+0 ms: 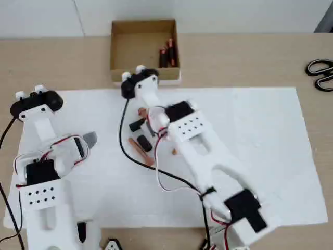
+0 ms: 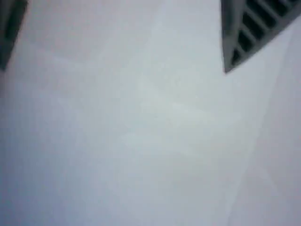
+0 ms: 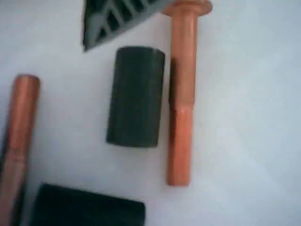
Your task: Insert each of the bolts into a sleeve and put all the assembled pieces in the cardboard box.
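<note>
The cardboard box (image 1: pixel 120 49) stands at the back of the table, with assembled black-and-orange pieces (image 1: pixel 166 53) lying against its right wall. On the white sheet below it, my right gripper (image 1: pixel 141 121) hovers low over loose parts. Directly under it lie a black sleeve (image 3: pixel 135 96) and an orange bolt (image 3: pixel 181 94), side by side and almost touching. A second bolt (image 3: pixel 16 141) and a second sleeve (image 3: pixel 84 207) lie beside them. My left gripper (image 1: pixel 86 141) is open over bare sheet at the left, its fingers (image 2: pixel 249 33) wide apart with nothing between them.
The white sheet (image 1: pixel 250 135) covers most of the table. Scissors (image 1: pixel 320 73) lie at the far right edge. A small orange piece (image 1: pixel 174 152) lies beside the right arm. The right arm's black cable (image 1: pixel 130 156) loops over the sheet.
</note>
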